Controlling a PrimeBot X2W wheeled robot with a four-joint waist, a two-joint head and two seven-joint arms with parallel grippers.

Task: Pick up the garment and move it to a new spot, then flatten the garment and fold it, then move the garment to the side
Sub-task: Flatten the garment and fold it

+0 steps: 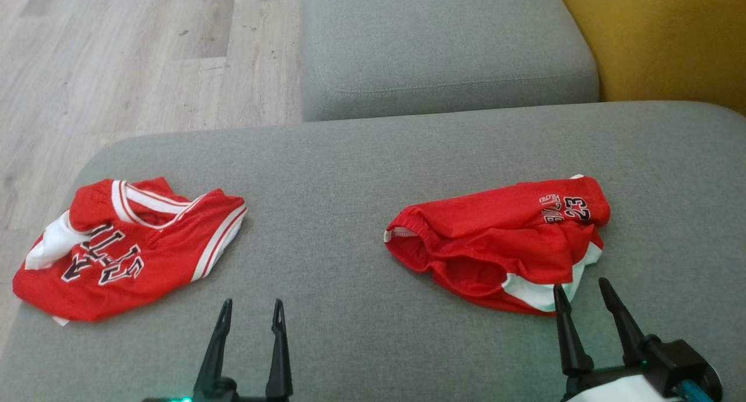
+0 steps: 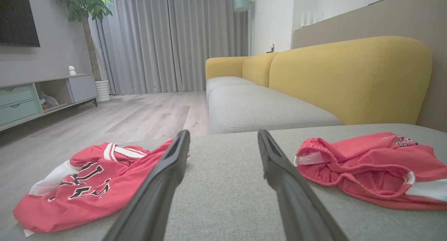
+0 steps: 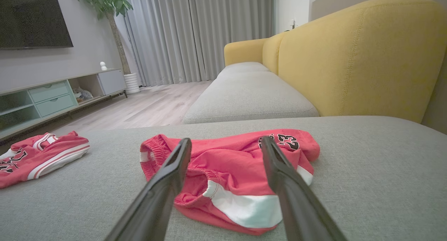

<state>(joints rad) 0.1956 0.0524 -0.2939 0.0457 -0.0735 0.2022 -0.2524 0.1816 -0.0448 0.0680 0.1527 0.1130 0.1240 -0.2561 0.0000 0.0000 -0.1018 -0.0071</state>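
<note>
Garment [image 1: 128,250] lies crumpled at the left end of the grey cushion [image 1: 349,169], lettering up, striped collar toward the far edge, white sleeve on its outer side. Nothing lies on it or against it. Red shorts [image 1: 501,239] with a white band sit well apart, toward the right end of the same cushion, waistband facing the garment.

Left gripper [image 1: 252,303] is released, holding nothing, over bare cushion between the two pieces and nearer the garment. Right gripper [image 1: 581,284] is also released and holding nothing, with its fingertips at the near edge of the shorts; contact can't be told.

Beyond the cushion: a second grey seat [image 1: 443,46], a yellow backrest [image 1: 658,35] and wood floor [image 1: 116,58]. Left wrist view adds curtains [image 2: 167,38], a potted plant [image 2: 87,3] and a low cabinet [image 2: 35,94].
</note>
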